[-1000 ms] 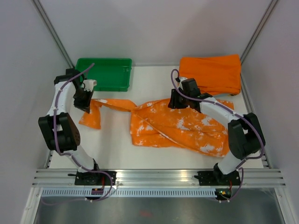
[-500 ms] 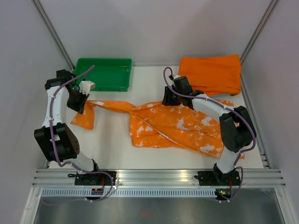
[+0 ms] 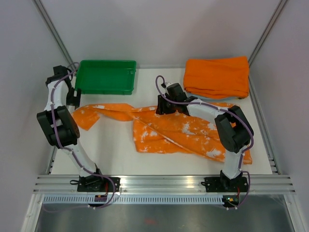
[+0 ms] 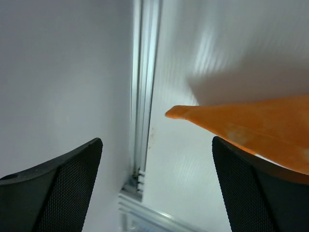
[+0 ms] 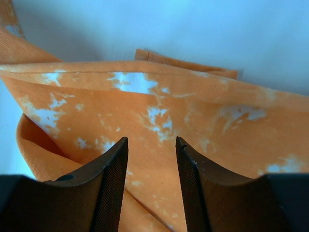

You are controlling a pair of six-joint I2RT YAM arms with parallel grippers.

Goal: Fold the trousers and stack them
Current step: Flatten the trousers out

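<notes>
Since a second ago my left gripper has sprung wide open and let go of the leg end it was pinching, and my left arm has swung out to the left edge of the table. My right gripper has slid leftward along the cloth.

The trousers lie with their long axis across the table. One leg is drawn out thin toward my left fingers, its end pointing at them. The wide bunched part spreads away behind my right fingers, toward the near right side. They are soft orange cloth with white blotchy splashes, twisted once between my two grippers and lying loosely over itself under the right one.

From my left wrist I see the orange leg tip close by one pad and not between the pads. A metal rail runs ahead of them.

My right fingers stand partly open just above a flat patterned fold. I see cloth through the gap, none of it clamped.

My left arm is folded up with the wrist bent down beside the green tray. My right arm lies low and reaches leftward over the trousers.
</notes>
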